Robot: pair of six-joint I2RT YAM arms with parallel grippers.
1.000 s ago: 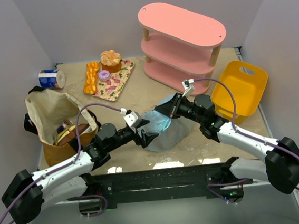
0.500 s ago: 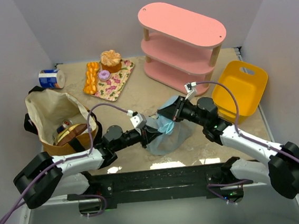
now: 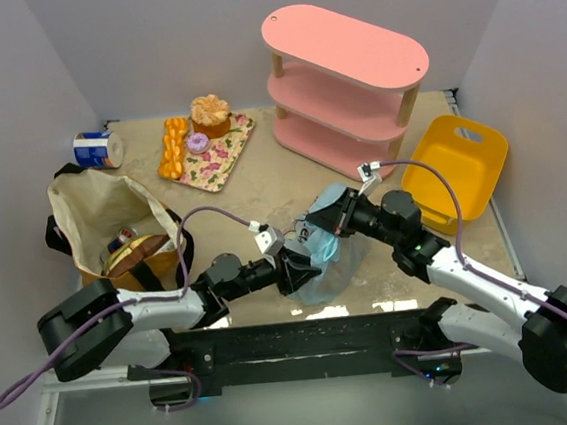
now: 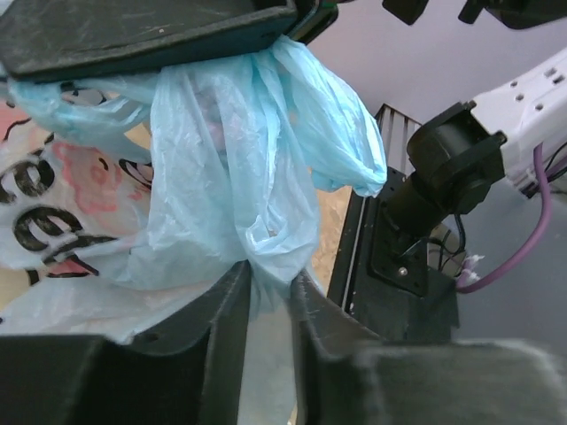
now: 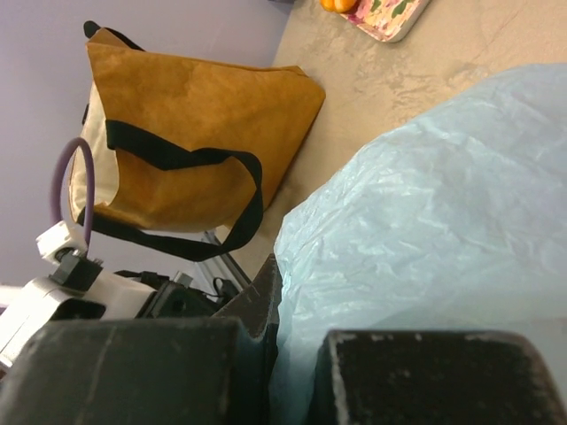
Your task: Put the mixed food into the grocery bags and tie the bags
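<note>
The light-blue plastic bag (image 3: 333, 258) lies near the table's front middle, its top gathered between both grippers. My left gripper (image 3: 299, 268) is opening around a twisted strand of the bag; in the left wrist view the jaws (image 4: 270, 283) are around the strand just below a bunched knot of the bag (image 4: 221, 159). My right gripper (image 3: 322, 219) is shut on the bag's upper plastic; in the right wrist view (image 5: 297, 354) the bag (image 5: 425, 221) fills the space between the jaws. The tan tote (image 3: 114, 224) stands open at the left with brown food (image 3: 137, 252) inside. The blue bag's contents are hidden.
A floral tray (image 3: 213, 154) with cupcake, braided bread and purple doughnut sits at the back. A blue-and-white can (image 3: 97, 148) lies back left. The pink shelf (image 3: 346, 76) and the yellow basket (image 3: 457, 166) stand at the right. The tote also shows in the right wrist view (image 5: 195, 133).
My left gripper has reached right into the bag's top and is opening around a strand. My right gripper moved slightly right and nearer, and the bag shifted towards the front edge.
</note>
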